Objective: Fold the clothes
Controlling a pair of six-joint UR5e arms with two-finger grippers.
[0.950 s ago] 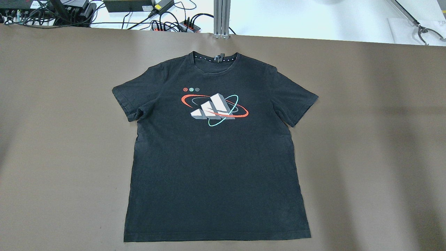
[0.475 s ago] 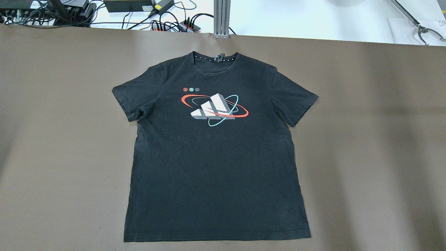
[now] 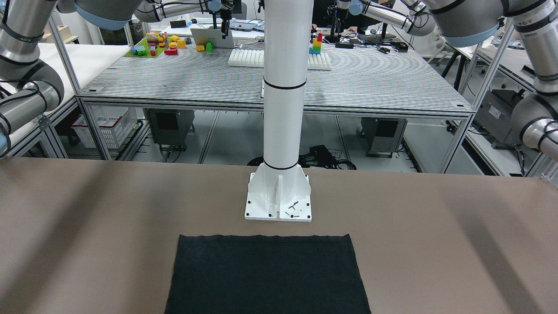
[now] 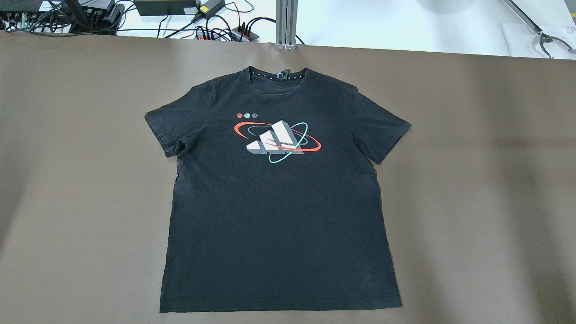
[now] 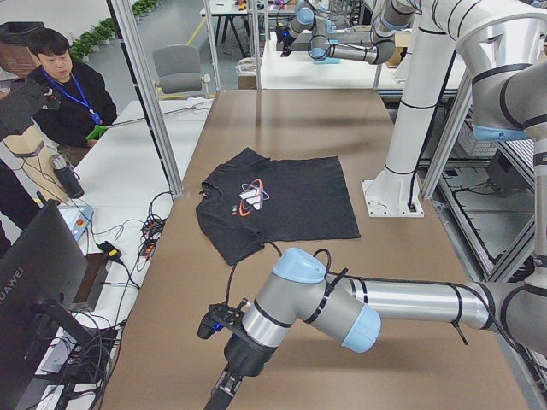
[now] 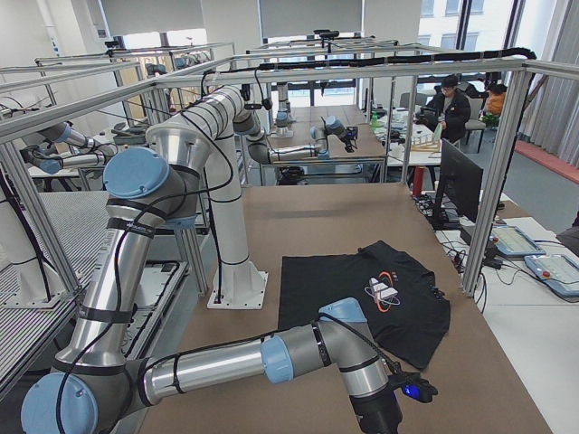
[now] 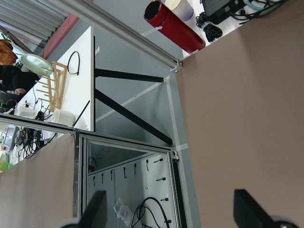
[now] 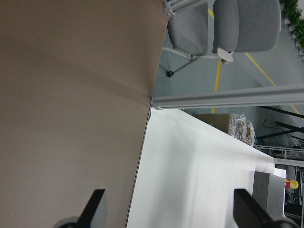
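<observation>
The clothes are one black T-shirt point(image 4: 279, 216) with a white, red and teal chest print. It lies flat and face up in the middle of the brown table point(image 4: 472, 180), collar toward the far edge. In the front-facing view only its plain lower part point(image 3: 266, 274) shows. Both arms are held high at the table's ends, well away from the shirt point(image 5: 291, 201). The left gripper point(image 7: 171, 213) is open, fingers wide apart, over the table's left edge. The right gripper point(image 8: 171, 213) is open too, over the right edge, with nothing between its fingers.
The white pillar's base plate point(image 3: 279, 196) stands just behind the shirt's hem. Cables and power strips point(image 4: 225, 31) lie beyond the far edge, and metal tongs point(image 4: 544, 40) rest on a white side table. A person point(image 5: 60, 85) sits off the table's far side.
</observation>
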